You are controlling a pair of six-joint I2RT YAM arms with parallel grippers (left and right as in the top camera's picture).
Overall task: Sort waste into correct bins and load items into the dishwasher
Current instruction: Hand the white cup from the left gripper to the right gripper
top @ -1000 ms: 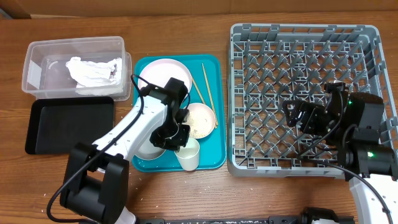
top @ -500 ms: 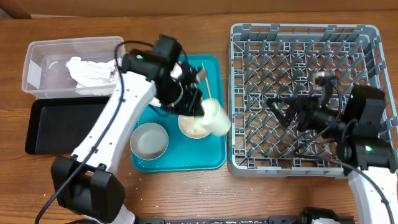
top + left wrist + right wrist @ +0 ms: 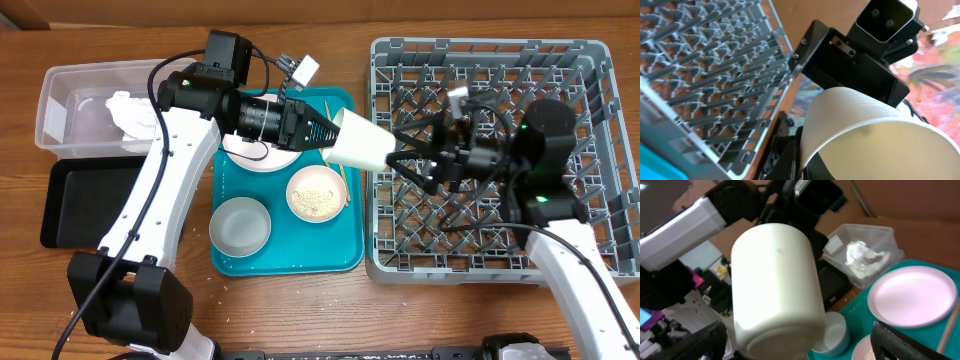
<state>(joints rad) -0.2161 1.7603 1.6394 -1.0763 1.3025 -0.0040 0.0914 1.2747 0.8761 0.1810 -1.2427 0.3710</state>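
My left gripper is shut on the rim of the small white cup and holds it on its side in the air at the left edge of the grey dish rack. My right gripper is open, with one finger on each side of the cup's base. On the teal tray lie the pink plate, a pink bowl with rice, the greyish-white bowl and the chopsticks. The stained napkin lies in the clear tub.
The black tray lies in front of the clear tub at the left. The dish rack fills the right half of the table, with my right arm over it. A few rice grains lie on the wood near the front edge.
My left gripper has lifted the cup off the tray and carried it right, to the rack's edge. My right gripper has moved left to meet it, and its fingers now flank the cup.
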